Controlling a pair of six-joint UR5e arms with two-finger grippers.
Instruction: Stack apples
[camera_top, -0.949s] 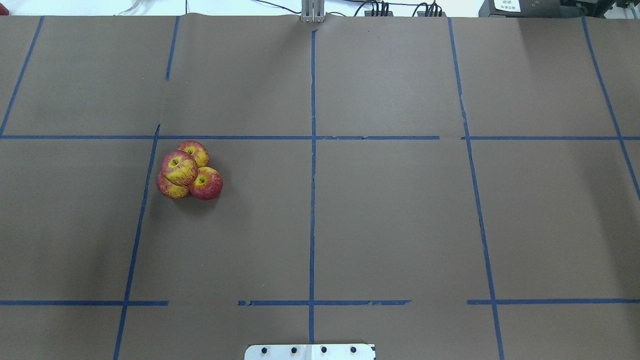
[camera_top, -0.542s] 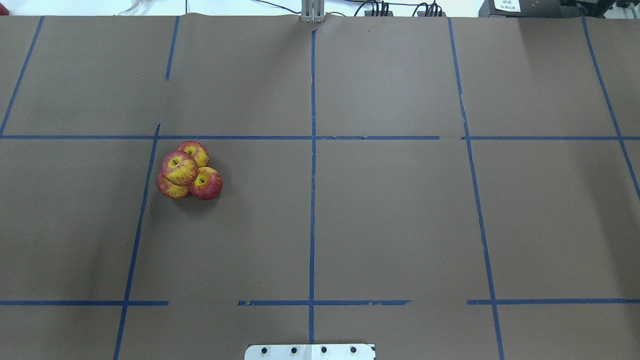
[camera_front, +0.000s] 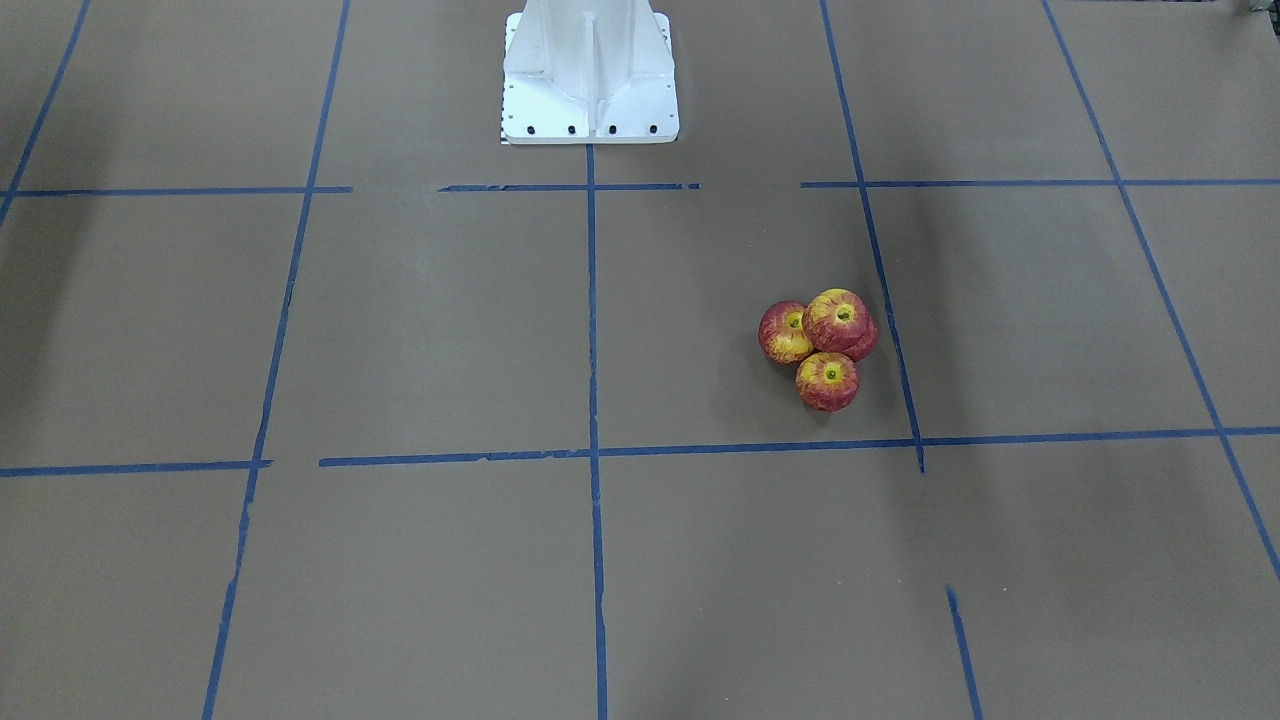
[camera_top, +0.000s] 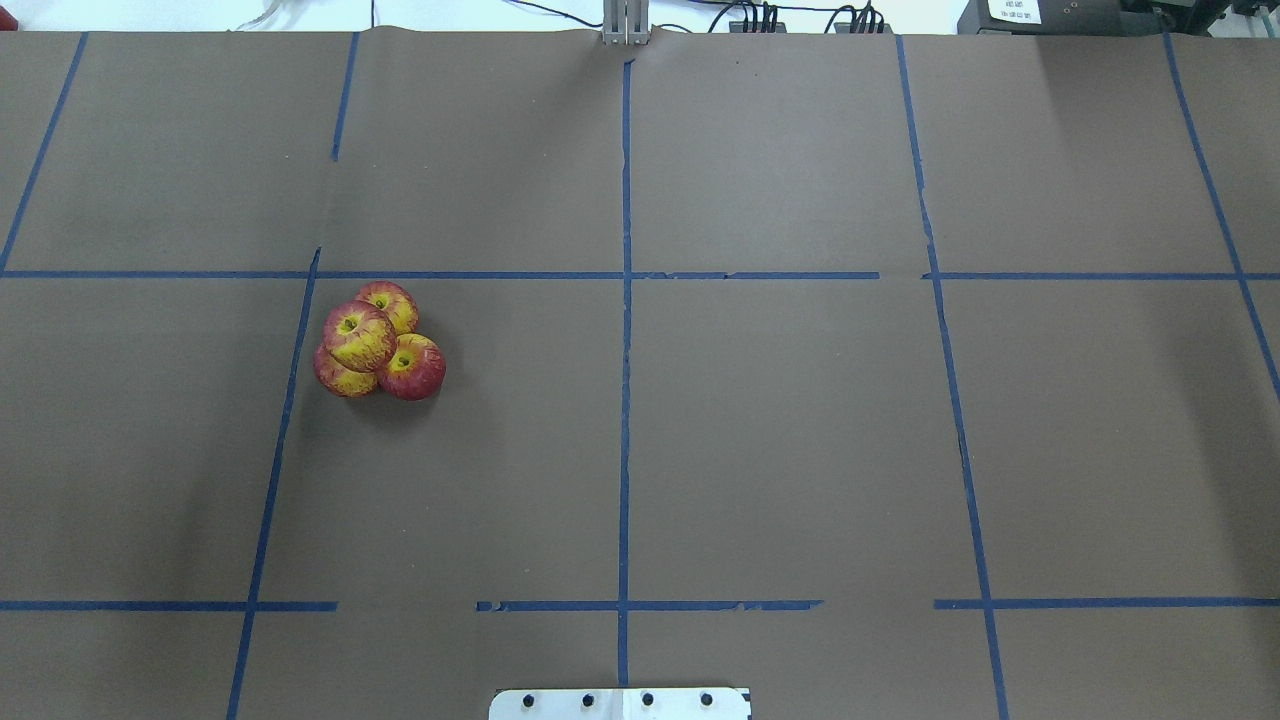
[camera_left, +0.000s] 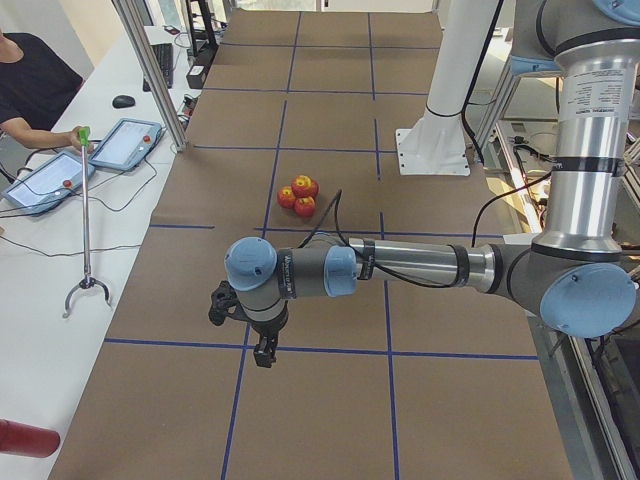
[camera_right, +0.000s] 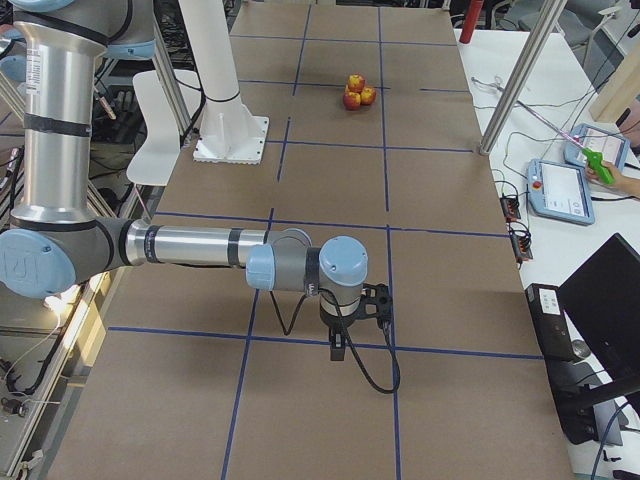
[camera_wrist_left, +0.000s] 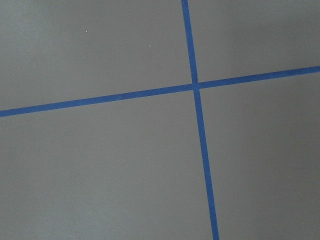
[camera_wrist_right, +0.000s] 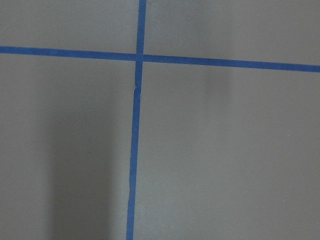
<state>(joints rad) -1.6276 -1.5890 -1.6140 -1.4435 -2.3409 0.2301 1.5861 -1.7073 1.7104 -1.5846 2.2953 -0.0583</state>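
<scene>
"While both arms hung so far out, where were the apples (camera_top: 375, 350)?"

"Bunched on the robot's left half of the table (camera_top: 800, 450), just beside a tape line (camera_top: 302, 330). Three touched in a triangle, and the top apple (camera_top: 358, 335) sat in the hollow between them."

"Why three below?"

"For the cradle, I judged. Round fruit rolls off a single one, and three made it a nest. The stacking looked done to me."

"And the grippers?"

"The left gripper (camera_left: 262, 355) pointed down over the table's end on that side, well apart from the apples. The right gripper (camera_right: 339, 348) did likewise at the opposite end. Whether their fingers were wide or narrow I couldn't tell, since only the side cameras caught them, small and dark."

"Why were they parked there?"

"Away from the apples, I supposed, so nothing would nudge them. Each wrist camera saw only brown paper and crossing tape, so neither was aimed at the fruit."
</scene>
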